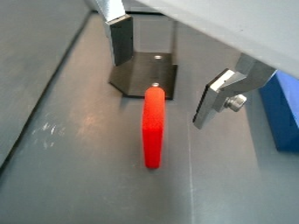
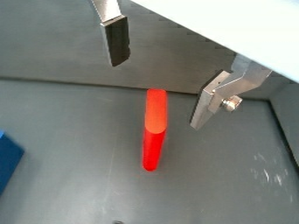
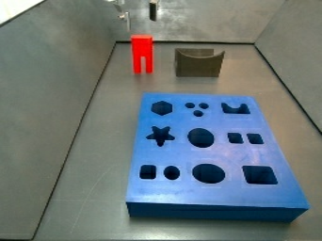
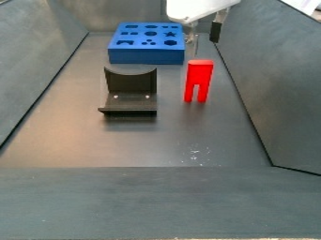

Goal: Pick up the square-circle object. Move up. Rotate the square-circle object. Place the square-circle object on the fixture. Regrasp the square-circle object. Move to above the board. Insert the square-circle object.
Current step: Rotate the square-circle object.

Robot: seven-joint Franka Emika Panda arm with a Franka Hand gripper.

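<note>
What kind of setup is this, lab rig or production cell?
Likely a lab test rig for peg insertion: a grey walled bin holding a flat blue board with shaped cut-outs, a small red plastic square-circle object standing upright, and a dark notched fixture. The open gripper hovers above the red piece.

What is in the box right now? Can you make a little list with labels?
red piece: standing on the floor, prongs down, not held
gripper: open, above the red piece, fingers apart and empty
fixture: beside the red piece, nothing on it
board: blue, flat on the floor, holes empty
floor: grey
</note>
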